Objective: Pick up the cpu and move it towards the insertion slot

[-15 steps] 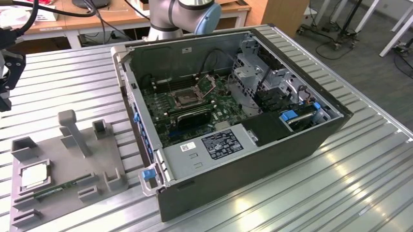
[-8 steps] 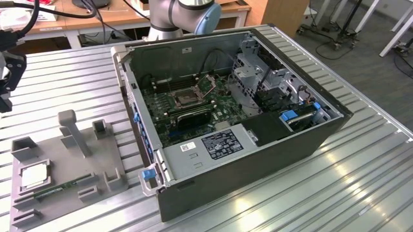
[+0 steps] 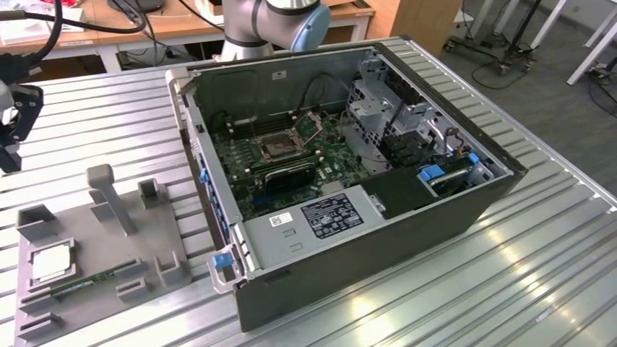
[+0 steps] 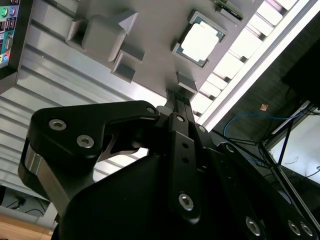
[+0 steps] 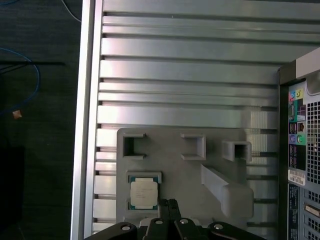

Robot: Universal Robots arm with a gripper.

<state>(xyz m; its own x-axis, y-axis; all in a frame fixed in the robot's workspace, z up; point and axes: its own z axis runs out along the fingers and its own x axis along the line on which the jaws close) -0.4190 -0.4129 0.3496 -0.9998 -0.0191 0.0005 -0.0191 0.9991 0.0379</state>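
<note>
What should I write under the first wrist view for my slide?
The gripper aims beside the cpu, which sits in a grey tray on the ribbed metal table.

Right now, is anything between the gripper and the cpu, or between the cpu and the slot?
Nothing visible lies between the gripper and the cpu. Between cpu and slot stands the case wall; the tall grey post is near that line.

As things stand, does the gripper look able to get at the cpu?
Probably yes. The cpu lies uncovered in its recess on the grey fixture, and the gripper hangs over the fixture near it. Its fingers look shut, so they would have to open first.
</note>
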